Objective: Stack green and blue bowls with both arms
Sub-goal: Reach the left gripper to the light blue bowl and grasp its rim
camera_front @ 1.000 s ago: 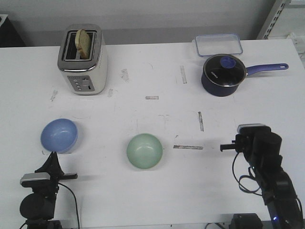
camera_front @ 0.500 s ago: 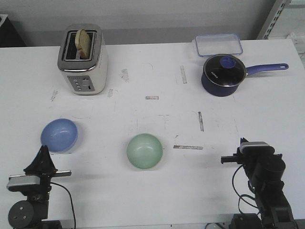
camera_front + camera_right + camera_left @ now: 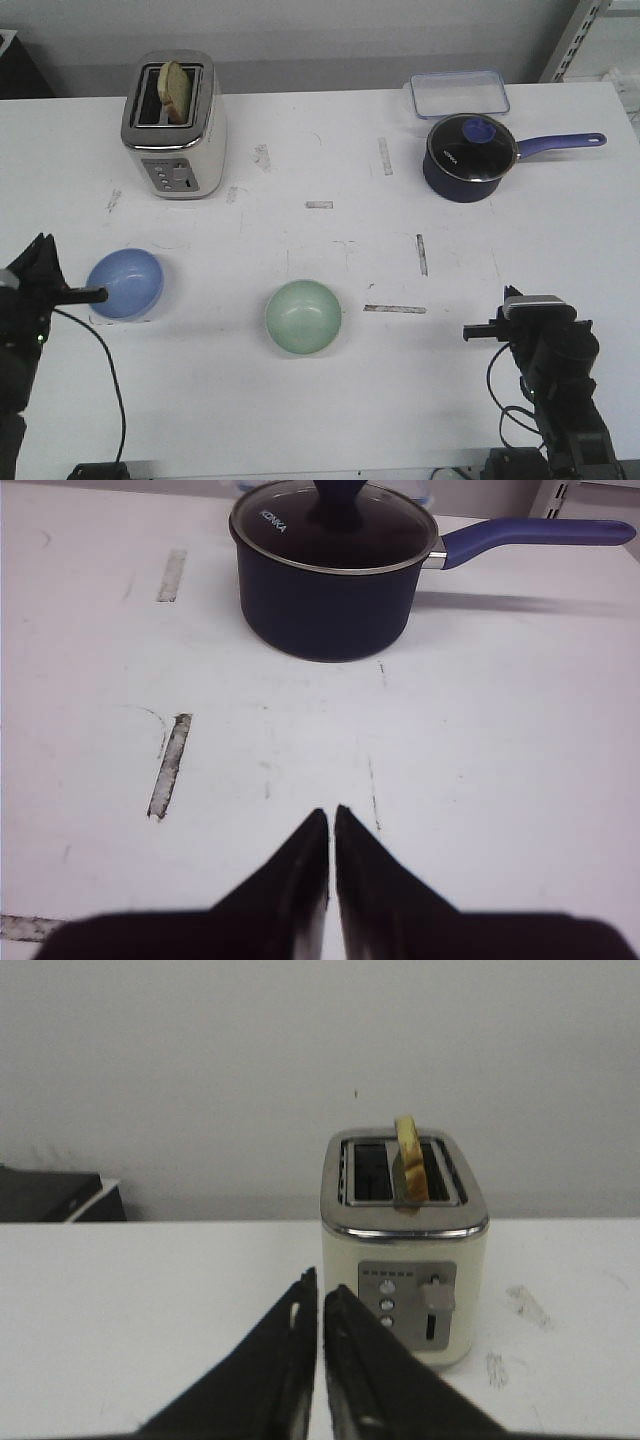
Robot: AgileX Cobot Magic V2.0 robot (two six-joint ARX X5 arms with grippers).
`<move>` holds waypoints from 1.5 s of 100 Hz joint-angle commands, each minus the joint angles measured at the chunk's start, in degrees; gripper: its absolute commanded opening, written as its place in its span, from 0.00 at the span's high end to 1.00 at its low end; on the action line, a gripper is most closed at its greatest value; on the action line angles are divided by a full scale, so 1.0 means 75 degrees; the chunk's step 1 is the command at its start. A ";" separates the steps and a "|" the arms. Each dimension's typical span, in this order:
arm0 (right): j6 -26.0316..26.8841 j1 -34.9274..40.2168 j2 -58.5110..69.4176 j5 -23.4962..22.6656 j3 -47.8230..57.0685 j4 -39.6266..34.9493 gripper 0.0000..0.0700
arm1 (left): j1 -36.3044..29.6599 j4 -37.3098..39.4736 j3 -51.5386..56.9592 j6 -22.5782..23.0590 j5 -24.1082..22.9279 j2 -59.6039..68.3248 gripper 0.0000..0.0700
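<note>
On the white table (image 3: 330,400) we see the blue bowl (image 3: 124,284) near the left edge and the green bowl (image 3: 303,316) near the centre, well apart from each other, both upright and empty. The left gripper (image 3: 320,1295) sits at the far left edge of the front view, just beside the blue bowl but not holding it; in the left wrist view its fingers are pressed together with only a thin slit between them, clenched on nothing, and they point toward the toaster (image 3: 173,125), which holds a slice of bread (image 3: 176,90) standing in one slot. The right gripper (image 3: 331,820) is low at the right of the table, well apart from the green bowl; in the right wrist view we find its fingertips likewise closed on nothing above bare tabletop, facing the navy saucepan (image 3: 470,156) with its glass lid and long handle. Behind the saucepan lies a clear plastic container (image 3: 456,93).
</note>
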 commanded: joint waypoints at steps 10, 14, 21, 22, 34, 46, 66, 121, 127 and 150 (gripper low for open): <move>-0.0003 0.0000 0.0032 -0.0003 -0.0009 0.0117 1.00 | 0.0006 -0.0740 0.0516 -0.0140 0.0015 0.1271 0.48; -0.0003 0.0000 0.0032 -0.0003 -0.0009 0.0117 1.00 | 0.0006 -0.0790 0.0516 -0.0259 0.0015 0.1495 0.38; -0.0006 0.0000 0.0032 -0.0003 -0.0009 0.0117 1.00 | 0.0009 -0.0941 0.0516 -0.0440 0.0015 0.1842 0.23; -0.0006 0.0000 0.0032 -0.0003 -0.0009 0.0117 1.00 | 0.0012 -0.0962 0.0516 -0.0463 0.0015 0.1894 0.22; -0.0026 0.0000 0.0032 -0.0003 -0.0009 0.0117 1.00 | 0.0233 -0.1376 0.0516 -0.0615 0.0017 0.2460 0.18; -0.0035 0.0003 0.0032 -0.0003 -0.0009 0.0117 1.00 | 0.0857 -0.1967 0.0516 -0.0702 0.0338 0.2999 0.18; -0.0073 0.0003 0.0050 -0.0003 -0.0009 0.0122 1.00 | 0.2081 -0.2719 0.0516 -0.0959 0.1807 0.3870 0.18; -0.0073 0.0000 0.0239 -0.0003 -0.0009 0.0172 1.00 | 0.2439 -0.2632 0.0516 -0.0364 0.1378 0.6368 0.20; -0.0073 0.0000 0.0239 -0.0003 -0.0009 0.0172 1.00 | 0.2439 -0.2637 0.0516 -0.0364 0.1378 0.6531 0.25; -0.0073 0.0000 0.0239 -0.0003 -0.0009 0.0175 1.00 | 0.2439 -0.2486 0.0516 -0.0364 0.1378 0.6615 0.72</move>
